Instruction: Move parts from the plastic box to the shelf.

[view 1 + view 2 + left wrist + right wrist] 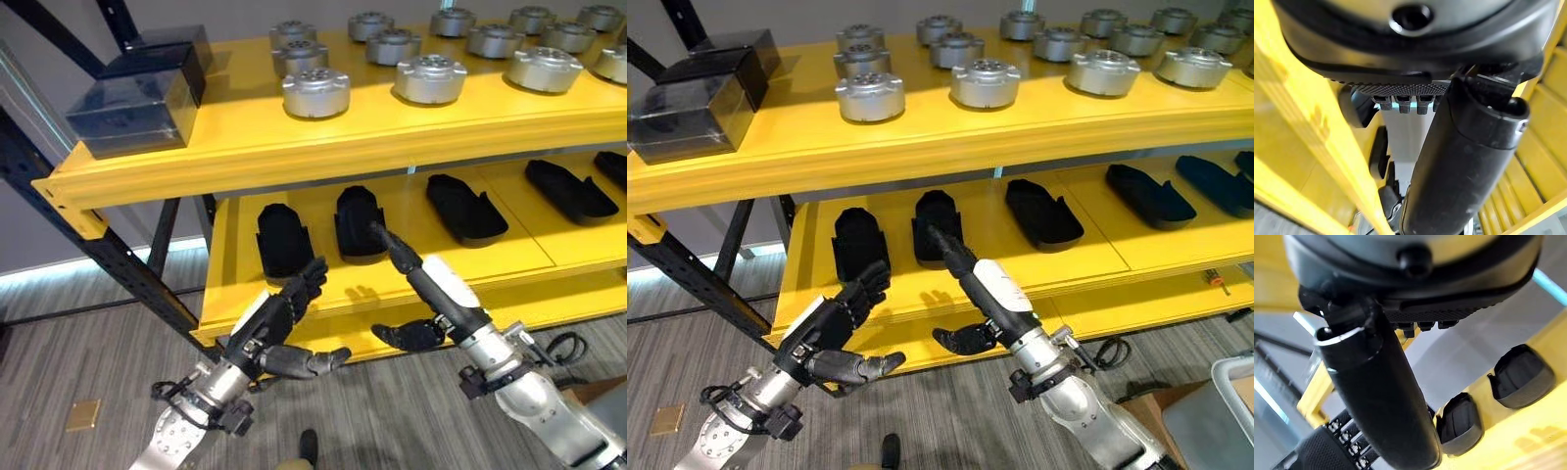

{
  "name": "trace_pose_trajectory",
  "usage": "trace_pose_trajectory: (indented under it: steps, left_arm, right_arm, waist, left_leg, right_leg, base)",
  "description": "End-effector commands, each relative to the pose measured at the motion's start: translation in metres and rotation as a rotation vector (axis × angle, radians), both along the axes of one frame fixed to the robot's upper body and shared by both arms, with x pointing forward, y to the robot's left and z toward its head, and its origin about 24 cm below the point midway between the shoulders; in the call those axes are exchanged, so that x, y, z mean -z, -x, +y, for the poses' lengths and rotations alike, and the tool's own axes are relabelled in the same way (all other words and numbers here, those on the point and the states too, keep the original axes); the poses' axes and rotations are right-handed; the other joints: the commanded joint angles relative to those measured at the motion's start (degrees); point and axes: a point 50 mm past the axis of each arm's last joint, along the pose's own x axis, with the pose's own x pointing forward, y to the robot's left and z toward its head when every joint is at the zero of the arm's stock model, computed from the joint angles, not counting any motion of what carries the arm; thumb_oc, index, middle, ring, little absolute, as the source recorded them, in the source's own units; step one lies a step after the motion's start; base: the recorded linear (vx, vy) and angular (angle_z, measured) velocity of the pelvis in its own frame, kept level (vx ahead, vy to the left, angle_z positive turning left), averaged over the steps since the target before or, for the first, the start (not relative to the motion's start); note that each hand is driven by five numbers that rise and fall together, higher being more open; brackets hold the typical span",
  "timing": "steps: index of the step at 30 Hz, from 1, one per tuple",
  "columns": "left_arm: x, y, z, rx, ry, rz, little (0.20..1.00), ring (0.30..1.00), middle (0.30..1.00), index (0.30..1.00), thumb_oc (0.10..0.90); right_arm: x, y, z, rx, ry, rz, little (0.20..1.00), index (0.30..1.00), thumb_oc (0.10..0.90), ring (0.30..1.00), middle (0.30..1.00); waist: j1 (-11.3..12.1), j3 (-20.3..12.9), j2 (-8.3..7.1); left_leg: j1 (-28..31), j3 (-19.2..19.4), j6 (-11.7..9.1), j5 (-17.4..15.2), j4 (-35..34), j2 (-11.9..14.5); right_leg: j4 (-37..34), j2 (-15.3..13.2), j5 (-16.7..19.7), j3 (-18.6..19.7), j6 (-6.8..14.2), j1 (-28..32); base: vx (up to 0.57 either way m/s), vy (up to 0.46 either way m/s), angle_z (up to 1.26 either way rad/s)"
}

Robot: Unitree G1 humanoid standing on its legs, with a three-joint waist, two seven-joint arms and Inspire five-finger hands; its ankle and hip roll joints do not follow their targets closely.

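Both hands, left and right, fingers straight, hold nothing.

No readable text, labels or numbers anywhere.

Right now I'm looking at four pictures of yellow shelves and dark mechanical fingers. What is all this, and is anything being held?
This is a humanoid robot with two arms. The two wide pictures come from the cameras in its head, looking down at a yellow shelf. The two close-ups come from cameras on its wrists, so each shows its own hand from very near.

The upper level carries round metal parts and dark boxes. The lower level holds black moulded parts in a row.

The left hand and the right hand hang in front of the lower level with their fingers extended. Neither holds anything.
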Motion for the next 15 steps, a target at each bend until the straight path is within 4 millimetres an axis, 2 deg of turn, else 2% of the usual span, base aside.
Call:
trace_pose_trajectory:
  steps: [1,4,5,9,15]
  left_arm:
    - [-0.053,-0.017,0.001,0.038,0.125,-0.289,1.000,1.000,1.000,1.000,0.900]
    - [-0.054,-0.018,0.000,0.062,0.118,-0.282,1.000,1.000,1.000,1.000,0.900]
    - [-0.053,-0.018,-0.001,0.077,0.116,-0.280,1.000,1.000,1.000,1.000,0.900]
    - [-0.055,-0.017,-0.003,0.119,0.136,-0.283,1.000,1.000,1.000,1.000,0.900]
    - [-0.052,-0.017,-0.009,0.211,0.266,-0.211,1.000,1.000,1.000,1.000,0.900]
  right_arm:
    - [-0.046,-0.009,0.020,-0.121,0.044,-0.263,1.000,1.000,0.900,1.000,1.000]
    - [-0.045,-0.032,0.018,-0.053,0.170,-0.287,1.000,1.000,0.900,1.000,1.000]
    - [-0.042,-0.048,0.015,-0.001,0.240,-0.319,1.000,1.000,0.900,1.000,1.000]
    - [-0.031,-0.079,0.003,0.140,0.353,-0.295,1.000,1.000,0.900,1.000,1.000]
    - [-0.011,-0.104,-0.010,0.288,0.405,-0.193,1.000,1.000,0.900,1.000,1.000]
  waist:
    - [0.87,-2.14,-1.83]
    - [2.16,-2.16,-1.95]
    - [2.95,-2.13,-1.95]
    - [4.63,-1.60,-1.70]
    - [5.97,-0.70,-1.29]
  left_leg:
    - [4.04,-2.44,-0.25,-5.19,0.08,1.15]
    - [4.15,-3.44,-0.27,-4.97,0.01,1.00]
    - [4.20,-3.83,-0.32,-4.87,0.00,1.00]
    - [4.14,-5.17,-0.29,-4.70,0.13,0.81]
    - [3.72,-7.20,-0.29,-4.22,0.59,0.75]
  right_leg:
    - [5.50,-0.30,-1.53,-2.05,-1.70,-3.40]
    - [5.55,-0.28,-1.69,-2.59,-1.95,-2.81]
    - [5.71,-0.26,-1.86,-3.05,-2.14,-2.55]
    - [6.32,-0.25,-2.32,-3.81,-2.56,-1.99]
    - [8.31,-0.57,-3.39,-4.18,-3.10,-1.77]
  base:
    - [0.01,-0.037,0.16]
    - [0.01,-0.030,0.19]
    - [0.00,-0.031,0.23]
    - [0.01,-0.021,0.28]
    - [0.02,-0.003,0.05]
